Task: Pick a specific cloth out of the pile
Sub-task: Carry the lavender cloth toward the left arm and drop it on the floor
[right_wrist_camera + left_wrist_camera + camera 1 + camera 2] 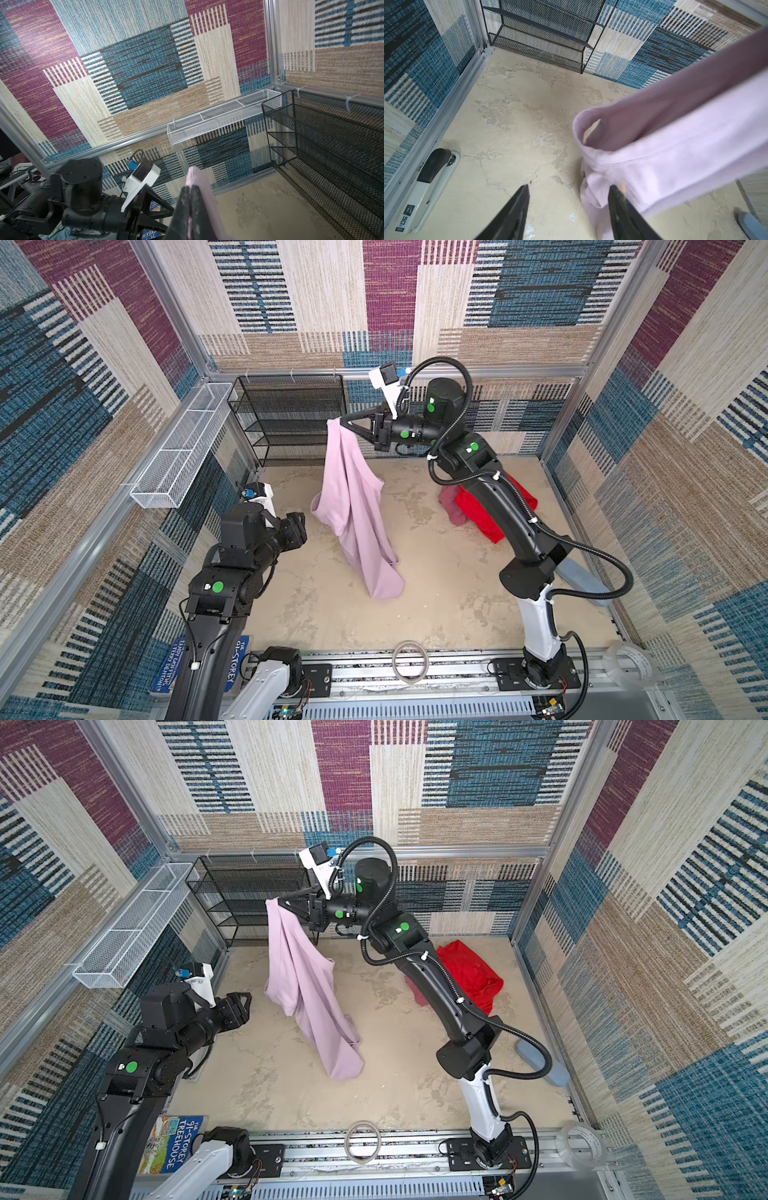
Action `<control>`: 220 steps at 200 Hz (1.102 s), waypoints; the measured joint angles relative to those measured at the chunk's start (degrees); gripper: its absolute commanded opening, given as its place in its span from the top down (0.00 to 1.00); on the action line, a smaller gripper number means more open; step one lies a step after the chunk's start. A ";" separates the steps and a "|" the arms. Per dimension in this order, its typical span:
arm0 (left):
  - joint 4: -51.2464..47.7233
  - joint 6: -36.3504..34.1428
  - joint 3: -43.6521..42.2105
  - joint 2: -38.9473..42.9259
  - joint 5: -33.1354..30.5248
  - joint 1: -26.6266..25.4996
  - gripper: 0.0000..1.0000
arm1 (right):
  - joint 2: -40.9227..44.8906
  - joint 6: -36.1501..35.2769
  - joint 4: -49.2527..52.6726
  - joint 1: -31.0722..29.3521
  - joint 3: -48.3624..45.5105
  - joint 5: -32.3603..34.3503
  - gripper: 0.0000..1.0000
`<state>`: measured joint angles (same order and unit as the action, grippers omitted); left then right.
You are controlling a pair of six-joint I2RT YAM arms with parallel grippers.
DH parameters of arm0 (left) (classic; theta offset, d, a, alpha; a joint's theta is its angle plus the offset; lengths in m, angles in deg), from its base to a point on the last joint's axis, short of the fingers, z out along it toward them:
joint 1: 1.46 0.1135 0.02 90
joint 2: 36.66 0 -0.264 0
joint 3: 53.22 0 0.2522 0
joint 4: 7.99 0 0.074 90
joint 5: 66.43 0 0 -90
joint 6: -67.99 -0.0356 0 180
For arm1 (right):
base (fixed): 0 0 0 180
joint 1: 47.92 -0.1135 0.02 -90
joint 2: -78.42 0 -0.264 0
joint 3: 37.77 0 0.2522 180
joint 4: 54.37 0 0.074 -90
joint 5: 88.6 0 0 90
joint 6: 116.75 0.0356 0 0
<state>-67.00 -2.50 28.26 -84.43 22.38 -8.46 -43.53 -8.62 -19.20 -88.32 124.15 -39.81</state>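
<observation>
Right gripper (343, 419) has its black tapered jaws pressed tight on a top edge of the cloth (357, 506), high above the table (436, 593) and in front of the black mesh rack (291, 418). The cloth is pale lilac, matte and soft. It hangs in long vertical folds with a stitched hem and an open loop like an armhole, plain in the left wrist view (675, 135). Its lower end bunches low down near the table's middle and seems to reach the surface, though contact is hard to confirm. In the right wrist view only a thin pink ridge (199, 182) shows beside the closed fingers (185, 199).

Left gripper (245, 1000) hovers beside the cloth with its jaws partly spread and nothing between them. One finger (618, 203) overlaps the fabric in the left wrist view, so touch cannot be judged there; both top views show a gap.

The pile (469, 969) lies well apart at the far right, a crumpled bright red cloth with a dusty maroon one (451, 506) beside it, both partly hidden behind the right arm. The table is mottled beige, like worn plaster. A white mesh basket (183, 448) hangs on the left wall. A stapler (431, 187) lies by that wall, just inside the frame edge.
</observation>
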 measured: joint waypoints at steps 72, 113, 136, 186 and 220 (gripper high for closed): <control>-3.96 -0.55 0.74 2.29 -1.46 0.02 0.35 | -14.40 1.68 -5.70 -3.15 2.95 1.99 1.00; -4.39 -0.59 0.02 3.13 -1.46 0.02 0.35 | -22.73 1.20 -6.97 -6.49 2.56 4.02 0.68; -4.66 -0.59 -0.68 3.13 -1.46 0.02 0.35 | -24.79 -0.07 -7.52 -7.67 1.20 6.38 0.36; -3.74 -1.25 -5.44 2.64 2.86 0.00 0.35 | -19.96 -1.60 -11.43 -7.56 -13.46 13.51 0.28; -1.22 -1.68 -8.46 -0.07 7.85 -0.79 0.35 | -5.70 -1.86 -20.06 -5.70 -38.38 16.70 0.28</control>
<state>-68.23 -4.18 19.80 -84.50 30.22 -9.25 -49.24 -10.48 -39.27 -94.03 85.77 -23.11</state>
